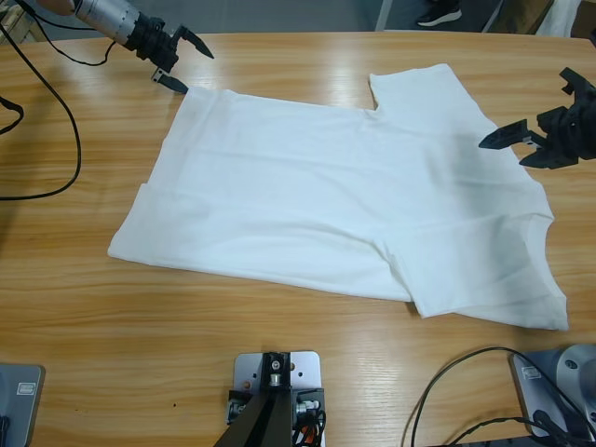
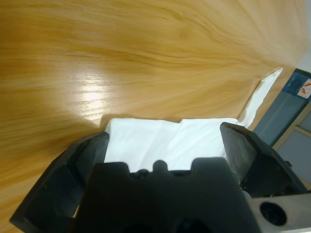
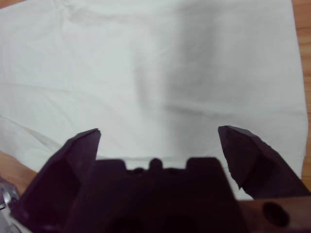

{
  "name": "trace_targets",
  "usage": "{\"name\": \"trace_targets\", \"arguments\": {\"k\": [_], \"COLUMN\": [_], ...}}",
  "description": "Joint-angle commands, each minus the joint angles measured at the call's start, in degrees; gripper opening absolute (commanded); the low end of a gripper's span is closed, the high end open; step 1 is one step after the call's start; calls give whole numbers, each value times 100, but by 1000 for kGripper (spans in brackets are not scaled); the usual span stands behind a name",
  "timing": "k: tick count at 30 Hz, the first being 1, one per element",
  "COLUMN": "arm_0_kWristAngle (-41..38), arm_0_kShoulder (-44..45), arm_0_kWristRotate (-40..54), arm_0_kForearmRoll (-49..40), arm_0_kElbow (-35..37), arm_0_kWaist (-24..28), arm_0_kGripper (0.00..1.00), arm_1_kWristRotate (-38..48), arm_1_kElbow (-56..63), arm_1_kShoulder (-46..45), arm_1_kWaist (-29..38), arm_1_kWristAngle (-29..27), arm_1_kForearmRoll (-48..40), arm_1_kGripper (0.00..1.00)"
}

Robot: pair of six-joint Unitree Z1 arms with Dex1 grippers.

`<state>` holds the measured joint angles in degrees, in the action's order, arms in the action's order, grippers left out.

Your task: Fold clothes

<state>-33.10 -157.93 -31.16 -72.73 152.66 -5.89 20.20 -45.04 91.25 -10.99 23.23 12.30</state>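
I've got the T-shirt point(image 1: 345, 196) spread flat on the wooden table point(image 1: 279, 372), hem end toward the upper-left arm, sleeves toward the right-edge arm. Left gripper point(image 1: 182, 63) sits at the shirt's upper-left hem corner, jaws apart, lower tip right at the cloth edge; I can't tell if it touches. Left wrist view shows white cloth point(image 2: 165, 141) between the spread jaws, bare wood beyond them. Right gripper point(image 1: 507, 144) hangs over the sleeve end of the shirt, jaws wide apart, holding nothing. Right wrist view: cloth point(image 3: 160, 73) fills nearly everything ahead of the jaws. A black cable point(image 1: 65, 121) loops on the table beside the left arm.
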Motion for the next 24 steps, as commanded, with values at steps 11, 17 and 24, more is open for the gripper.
{"name": "trace_targets", "arguments": {"k": [11,17,24], "arm_0_kWristAngle": [190,173,155], "arm_0_kShoulder": [-970,-921,-801], "arm_0_kWristRotate": [261,344,476], "arm_0_kForearmRoll": [-627,-625,-695], "arm_0_kElbow": [3191,3199,3199], "arm_0_kWaist": [-53,-27,2], "arm_0_kGripper": [0,0,0], "arm_1_kWristRotate": [10,10,10], "arm_1_kElbow": [171,136,57], "arm_1_kShoulder": [147,144,138], "arm_1_kWaist": [62,62,62], "arm_1_kWristAngle": [94,147,208], "arm_1_kForearmRoll": [-35,-52,-114], "arm_1_kGripper": [982,821,604]}}
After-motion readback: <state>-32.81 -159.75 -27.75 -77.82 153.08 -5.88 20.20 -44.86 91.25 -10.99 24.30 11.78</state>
